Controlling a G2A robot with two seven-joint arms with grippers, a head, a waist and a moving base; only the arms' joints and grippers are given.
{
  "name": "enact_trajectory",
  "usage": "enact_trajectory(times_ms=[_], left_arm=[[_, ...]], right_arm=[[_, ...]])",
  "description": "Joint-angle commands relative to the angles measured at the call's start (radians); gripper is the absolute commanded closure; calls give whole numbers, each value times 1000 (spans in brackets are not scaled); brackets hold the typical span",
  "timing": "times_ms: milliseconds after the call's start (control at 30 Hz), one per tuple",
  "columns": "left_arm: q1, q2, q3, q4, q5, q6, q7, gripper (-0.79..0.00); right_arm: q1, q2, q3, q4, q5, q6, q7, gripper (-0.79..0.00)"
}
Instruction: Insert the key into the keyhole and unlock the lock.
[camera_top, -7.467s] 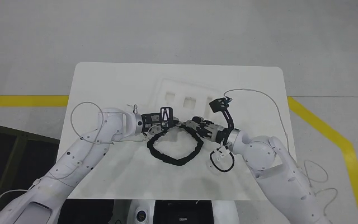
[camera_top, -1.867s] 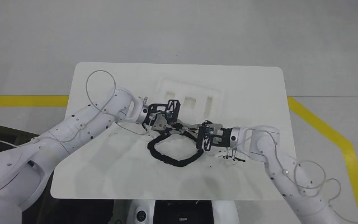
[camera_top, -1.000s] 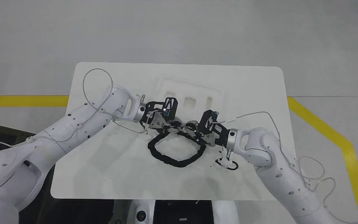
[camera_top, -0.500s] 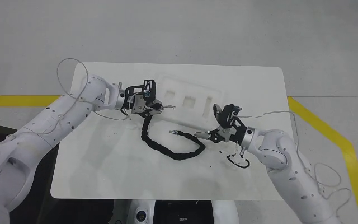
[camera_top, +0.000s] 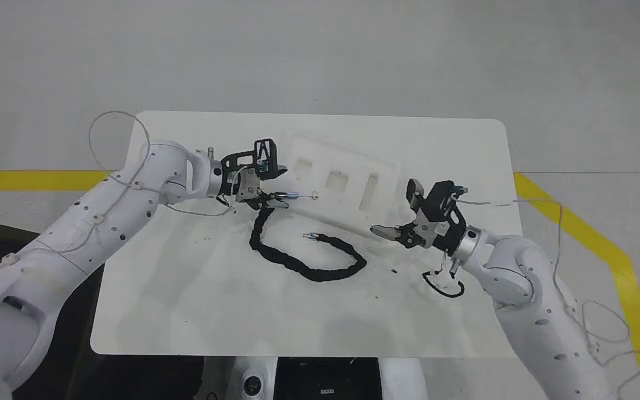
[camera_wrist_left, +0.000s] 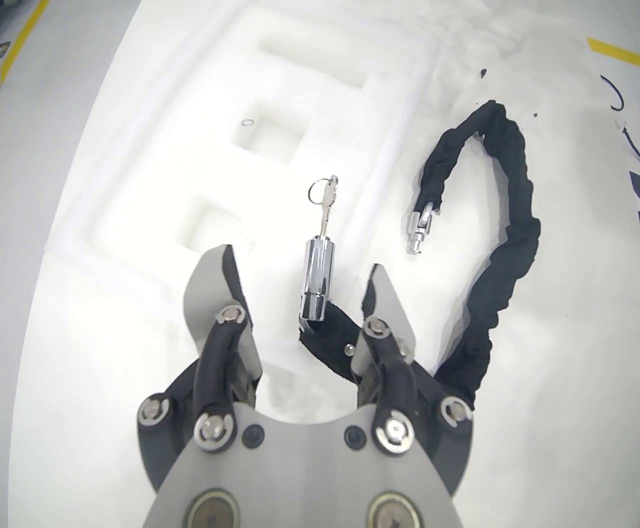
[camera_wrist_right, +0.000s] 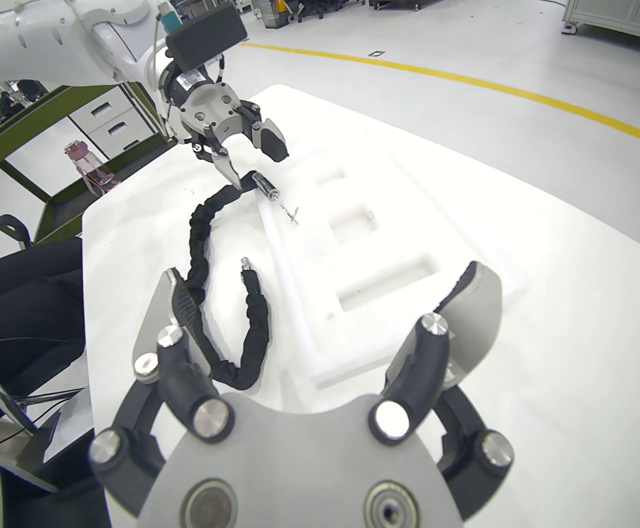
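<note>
The key (camera_wrist_left: 327, 200) is seated in the lock cylinder (camera_wrist_left: 316, 280) — likely slick and rigid, best pinched there; the chain (camera_wrist_left: 505, 260) seems limp. Left gripper (camera_wrist_left: 301, 264) at nine o'clock, right gripper (camera_wrist_right: 325, 285) at three: both spread.

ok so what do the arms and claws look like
The left arm and right arm are glossy white shells trailing thin pale cables. The left claw and right claw share a silver base, black linkages with silver bolts, and grey fingers with black pads.

Robot lab hall, glossy grey floor (camera_wrist_right: 500, 40) (yellow lane line (camera_wrist_right: 440, 75)), drawer cabinet (camera_wrist_right: 117, 127)
</note>
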Motion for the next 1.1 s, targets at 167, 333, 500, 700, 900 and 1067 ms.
enact_trajectory(times_ms=[167,333,500,700,900,1067], left_arm=[[20,17,-81,21,20,4,98,-785],[18,22,-139,65,76,26,194,-785],[29,24,-190,129,105,45,319,-785],[38,27,-243,184,145,69,407,-785],[41,33,-293,194,194,104,439,-785],[39,39,-334,186,245,144,462,-785]], right_arm=[[20,5,59,59,-70,-17,-123,-785],[43,10,111,100,-161,-8,-218,-785],[68,14,148,134,-235,3,-283,-785],[103,18,189,175,-263,36,-322,-785],[132,22,225,191,-274,68,-320,-785],[158,28,246,194,-287,55,-307,-785]])
